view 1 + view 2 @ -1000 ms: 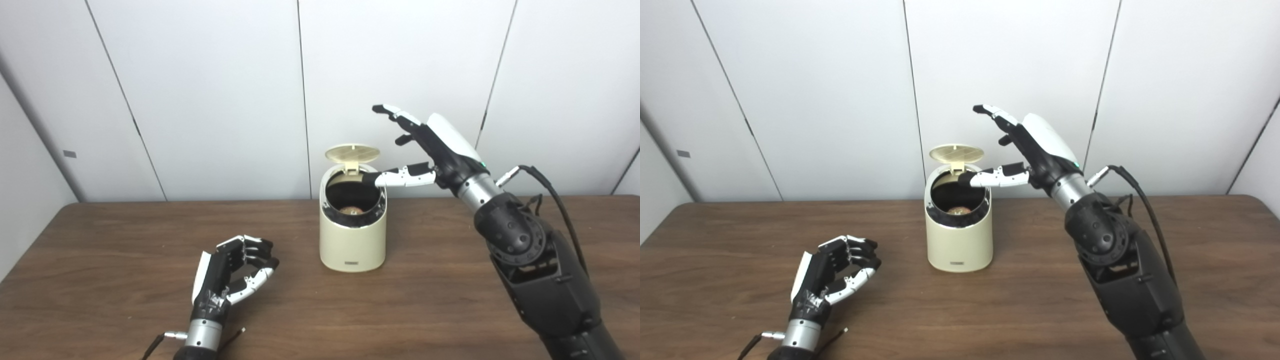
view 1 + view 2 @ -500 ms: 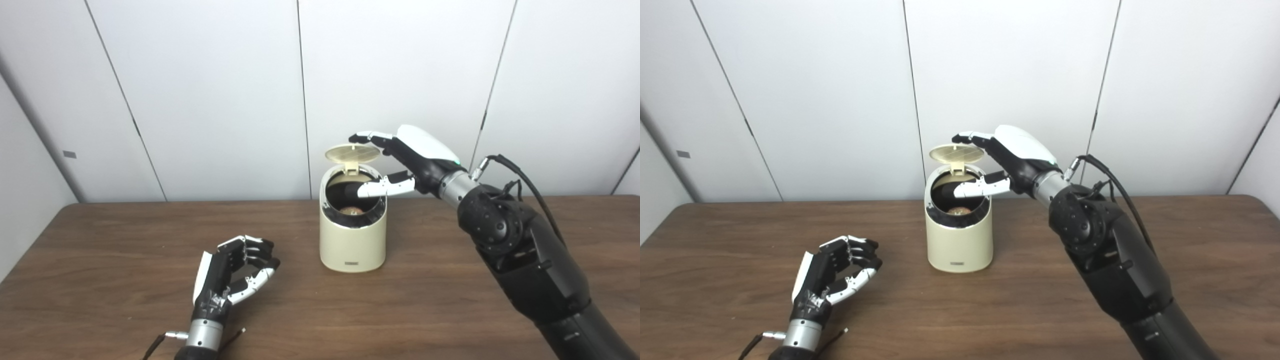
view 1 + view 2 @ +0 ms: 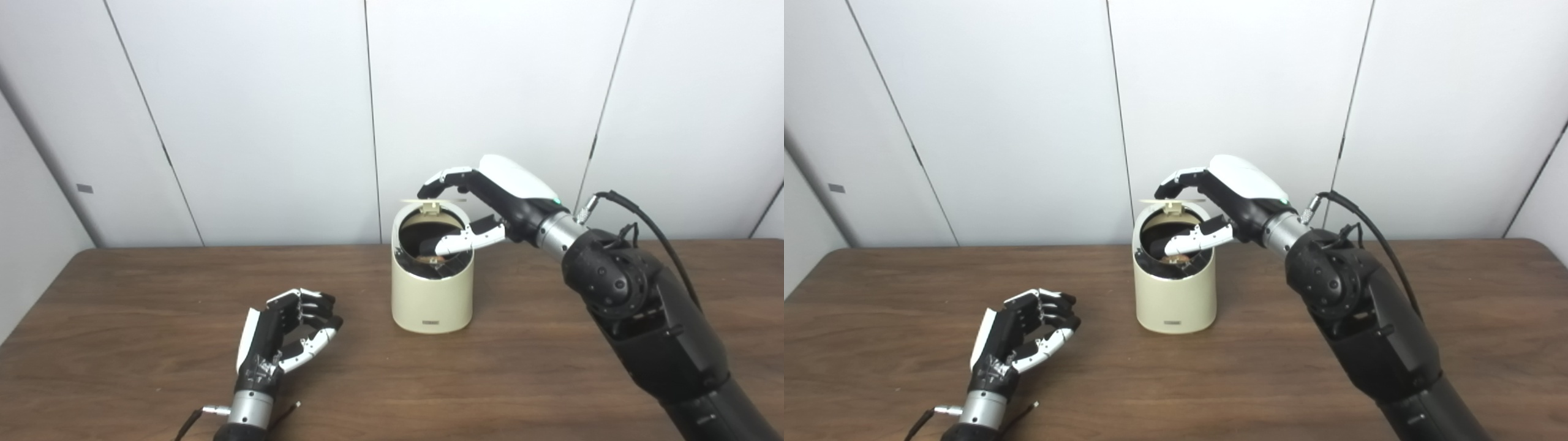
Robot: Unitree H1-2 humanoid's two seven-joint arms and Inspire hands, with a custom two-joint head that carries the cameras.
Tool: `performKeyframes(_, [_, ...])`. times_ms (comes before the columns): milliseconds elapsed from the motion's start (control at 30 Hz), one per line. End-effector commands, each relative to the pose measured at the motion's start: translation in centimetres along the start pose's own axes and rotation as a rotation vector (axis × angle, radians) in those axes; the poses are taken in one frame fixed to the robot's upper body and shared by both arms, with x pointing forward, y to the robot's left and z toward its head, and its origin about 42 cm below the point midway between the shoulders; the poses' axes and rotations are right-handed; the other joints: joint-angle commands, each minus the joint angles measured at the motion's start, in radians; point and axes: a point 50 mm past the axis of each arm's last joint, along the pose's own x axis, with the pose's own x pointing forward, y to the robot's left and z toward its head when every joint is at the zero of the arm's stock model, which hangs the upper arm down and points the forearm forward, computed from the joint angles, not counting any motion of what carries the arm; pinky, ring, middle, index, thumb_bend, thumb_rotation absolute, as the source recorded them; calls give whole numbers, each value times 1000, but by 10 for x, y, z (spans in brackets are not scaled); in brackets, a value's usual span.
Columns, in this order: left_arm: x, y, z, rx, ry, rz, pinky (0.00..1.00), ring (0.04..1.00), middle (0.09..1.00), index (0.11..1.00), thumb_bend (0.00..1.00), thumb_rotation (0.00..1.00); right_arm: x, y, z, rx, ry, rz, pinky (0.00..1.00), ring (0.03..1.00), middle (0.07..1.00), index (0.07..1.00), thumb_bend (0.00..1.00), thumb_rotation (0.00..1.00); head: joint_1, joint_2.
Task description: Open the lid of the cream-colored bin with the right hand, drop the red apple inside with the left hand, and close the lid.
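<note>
The cream-colored bin point(image 3: 432, 300) stands mid-table. Its round lid point(image 3: 433, 200) is hinged at the back and tipped forward to about level, so I see it edge-on above the dark opening. My right hand point(image 3: 490, 196) reaches over the bin from the right, open. Its fingers point(image 3: 1182, 179) rest on top of the lid, and its thumb point(image 3: 1191, 240) hangs in front of the opening. A sliver of the apple point(image 3: 1176, 260) shows deep inside the bin. My left hand point(image 3: 285, 340) hovers above the table left of the bin, fingers loosely curled, holding nothing.
The brown wooden table point(image 3: 122, 306) spreads wide on both sides of the bin. White wall panels point(image 3: 257, 110) close off the back just behind it. A black cable point(image 3: 643, 214) loops off my right forearm.
My right hand came down and forward from above, set its fingers on the upright lid and tipped it forward to about level. The thumb dropped toward the opening. The left hand stayed still.
</note>
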Motion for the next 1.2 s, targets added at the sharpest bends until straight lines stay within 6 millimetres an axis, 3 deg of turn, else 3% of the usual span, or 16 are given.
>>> performKeyframes(0, [-20,-8,-20,-18,80,5,495,566,633,497,509,35,-3,-24,11,-62,-76,-69,752,874,735,701,654,564,1,8])
performKeyframes(233, [-19,-8,-19,-20,79,3,496,565,632,497,508,34,-12,-22,12,-104,-125,-64,713,849,712,689,675,577,4,14])
performKeyframes(633, [-19,-9,-16,-13,80,11,489,561,631,497,509,37,-29,-10,8,-105,-111,-3,775,855,709,697,662,554,13,29])
performKeyframes(900, [-19,-9,-15,-11,89,17,493,564,630,497,509,39,-31,3,5,-120,-114,39,734,849,694,693,656,560,16,32])
performKeyframes(1167, [-20,-8,-15,-13,88,16,494,561,631,497,508,37,-30,11,4,-108,-82,68,766,865,712,704,656,500,18,37])
